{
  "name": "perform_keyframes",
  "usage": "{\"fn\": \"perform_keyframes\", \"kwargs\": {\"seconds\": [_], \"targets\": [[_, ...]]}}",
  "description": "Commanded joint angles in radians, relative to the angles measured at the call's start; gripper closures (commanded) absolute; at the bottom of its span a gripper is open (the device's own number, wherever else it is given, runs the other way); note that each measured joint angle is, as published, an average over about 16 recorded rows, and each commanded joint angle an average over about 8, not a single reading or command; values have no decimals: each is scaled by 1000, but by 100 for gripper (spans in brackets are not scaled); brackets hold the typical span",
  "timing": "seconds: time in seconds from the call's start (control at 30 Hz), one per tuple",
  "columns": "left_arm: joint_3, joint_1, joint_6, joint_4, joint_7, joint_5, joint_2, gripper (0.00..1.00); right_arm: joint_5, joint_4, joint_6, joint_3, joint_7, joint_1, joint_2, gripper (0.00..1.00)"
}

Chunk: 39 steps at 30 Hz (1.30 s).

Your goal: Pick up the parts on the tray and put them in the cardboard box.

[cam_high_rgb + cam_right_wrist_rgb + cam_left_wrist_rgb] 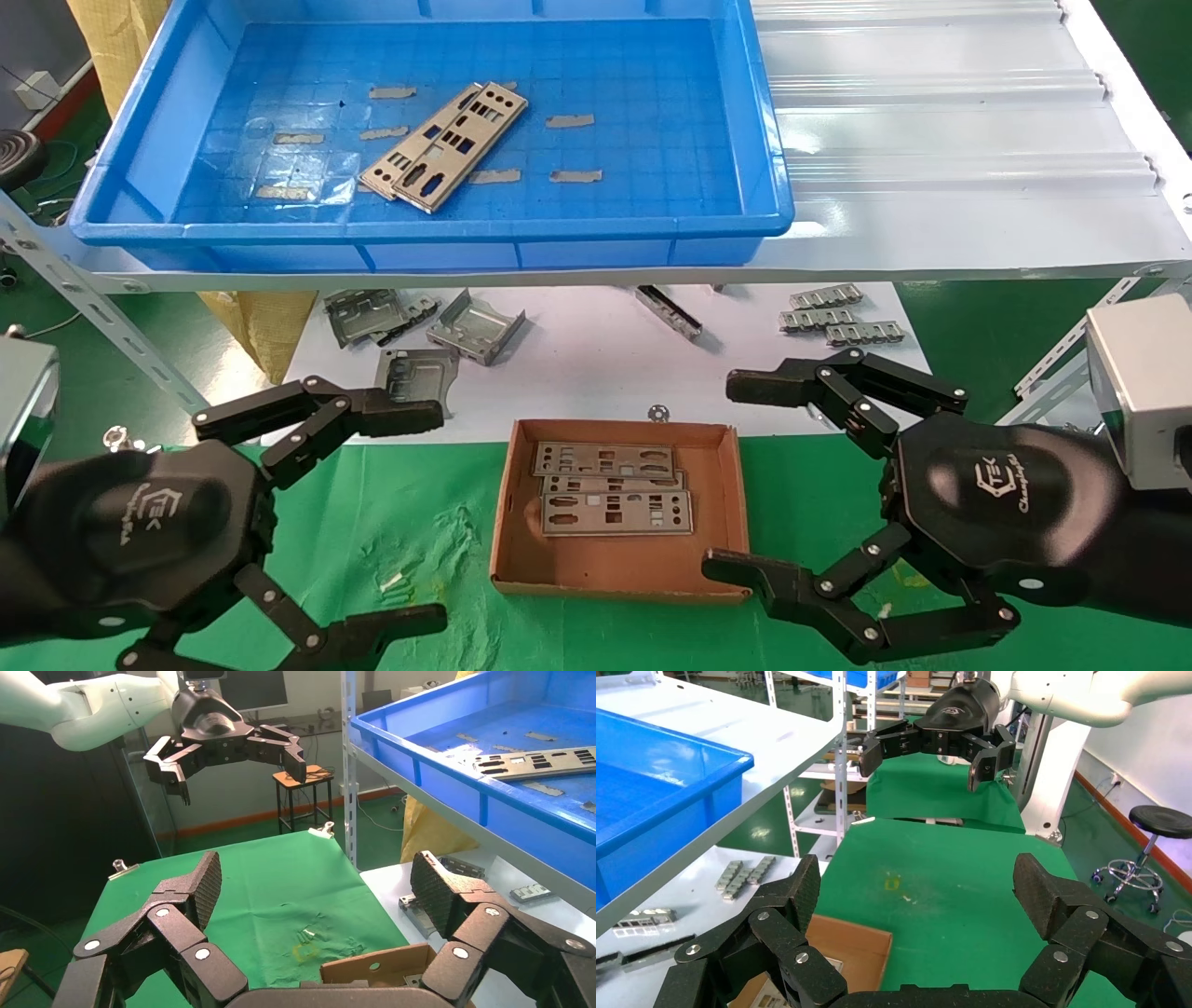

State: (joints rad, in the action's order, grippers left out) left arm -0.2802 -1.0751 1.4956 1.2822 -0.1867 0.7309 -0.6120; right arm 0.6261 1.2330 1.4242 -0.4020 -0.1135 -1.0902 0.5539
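My left pincer [372, 513] hung wide apart and empty over the green cloth at the near left of the tabletop [400, 531], and my right pincer [745, 475] hung just as wide and empty at the near right. Between the two, near the middle of the tabletop, sat the small shallow brown cardboard box [622, 570], closer to my right pincer, whose lower finger lay just beside the box's near right corner. Inside it lay a few flat silvery punched metal plates [616, 512], overlapping one another along the box's far half.

Farther back and higher, on a white shelf [931, 140] above the tabletop's far edge, stood the large shallow bright-blue plastic tray [438, 233]. Two more of the silvery plates [445, 147] rested one partly on the other on its grid floor, slanted, near the centre among bits of grey tape, well apart from both pincers.

Under the shelf, on white paper at the far side, lay bent grey metal brackets [475, 326] and small ribbed metal strips [838, 312].
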Motion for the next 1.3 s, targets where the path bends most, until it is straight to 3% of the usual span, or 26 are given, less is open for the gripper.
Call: {"fn": "perform_keyframes", "kwargs": {"seconds": [0.03,0.6,0.67,0.87,0.9,0.93,1.3], "targets": [[0,0,0,0,0,0,0,0,0,0,0,0,0,0,0,0],[0,0,0,0,0,0,0,0,0,0,0,0,0,0,0,0],[0,0,0,0,0,0,0,0,0,0,0,0,0,0,0,11],[0,0,0,0,0,0,0,0,0,0,0,0,0,0,0,86],[0,0,0,0,0,0,0,0,0,0,0,0,0,0,0,95],[0,0,0,0,0,0,0,0,0,0,0,0,0,0,0,100],[0,0,0,0,0,0,0,0,0,0,0,0,0,0,0,100]]}}
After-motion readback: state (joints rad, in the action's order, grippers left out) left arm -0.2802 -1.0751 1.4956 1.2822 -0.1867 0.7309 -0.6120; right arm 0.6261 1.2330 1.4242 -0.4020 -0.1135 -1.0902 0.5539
